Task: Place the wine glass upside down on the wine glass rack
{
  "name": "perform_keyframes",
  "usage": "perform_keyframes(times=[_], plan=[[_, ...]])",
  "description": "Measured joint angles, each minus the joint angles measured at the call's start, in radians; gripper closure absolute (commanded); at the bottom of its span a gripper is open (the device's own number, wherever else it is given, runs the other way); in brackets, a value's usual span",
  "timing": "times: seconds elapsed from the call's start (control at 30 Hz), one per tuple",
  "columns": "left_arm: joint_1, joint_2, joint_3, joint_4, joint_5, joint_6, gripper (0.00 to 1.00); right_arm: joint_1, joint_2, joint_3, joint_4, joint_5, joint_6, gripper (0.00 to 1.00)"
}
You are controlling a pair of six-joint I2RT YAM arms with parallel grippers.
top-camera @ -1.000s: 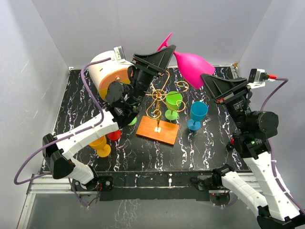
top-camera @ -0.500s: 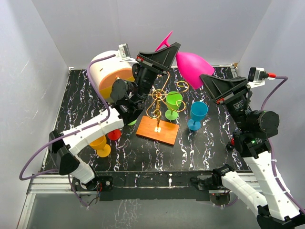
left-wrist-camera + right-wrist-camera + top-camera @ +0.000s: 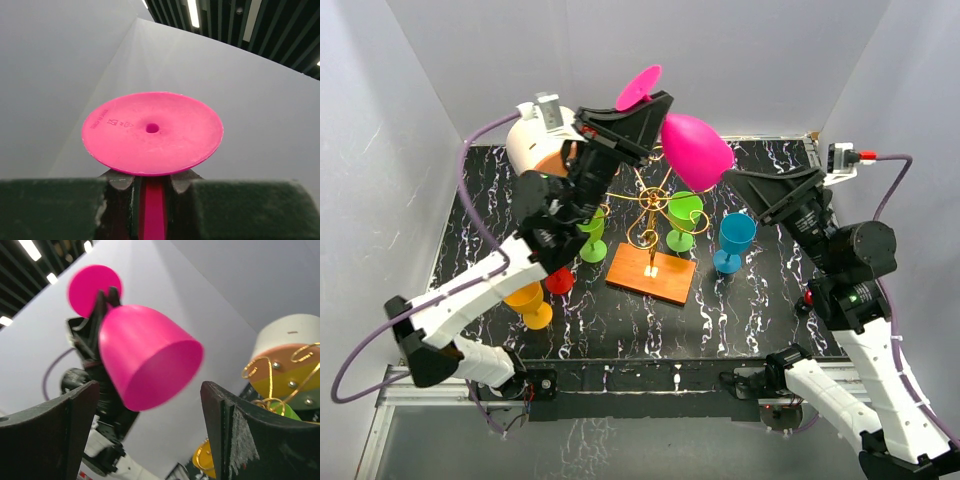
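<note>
A pink wine glass [image 3: 695, 150] hangs in the air above the wine glass rack [image 3: 655, 212], tilted with its bowl down to the right and its foot [image 3: 638, 88] up to the left. My left gripper [image 3: 656, 112] is shut on its stem. In the left wrist view the stem [image 3: 152, 210] runs between the jaws of the left gripper [image 3: 152, 182], under the round foot [image 3: 152, 130]. My right gripper [image 3: 752, 190] stands open just right of the bowl. In the right wrist view the bowl [image 3: 145, 355] floats above the right gripper [image 3: 150, 432], apart from both fingers.
The rack's orange base [image 3: 650, 272] lies mid-table. Around it stand two green glasses [image 3: 682, 215] [image 3: 592, 242], a blue glass [image 3: 733, 240], a yellow glass [image 3: 530, 305] and a red one [image 3: 558, 282]. A cream-and-orange drum box [image 3: 535, 150] sits back left.
My right gripper has opened and let go of the bowl. The left gripper has closed on the stem and swung the glass left, bowl tipping downward.
</note>
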Motion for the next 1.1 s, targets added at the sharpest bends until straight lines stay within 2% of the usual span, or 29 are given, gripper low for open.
perform_keyframes(times=[0.13,0.37,0.6,0.87,1.1], plan=[[0.000,-0.097,0.030,-0.145,0.007,0.117,1.00,0.000,0.016,0.046,-0.155,-0.061,-0.132,0.16],[0.000,-0.188,0.195,-0.536,0.055,0.214,1.00,0.000,0.103,0.218,-0.377,-0.188,-0.388,0.15],[0.000,-0.295,0.204,-0.880,0.046,0.290,1.00,0.000,0.179,0.277,-0.394,-0.321,-0.489,0.15],[0.000,-0.449,0.117,-1.061,-0.001,0.415,1.00,0.014,0.258,0.279,-0.335,-0.364,-0.505,0.20],[0.000,-0.555,-0.042,-1.102,-0.002,0.478,1.00,0.096,0.316,0.296,-0.304,-0.333,-0.505,0.21]])
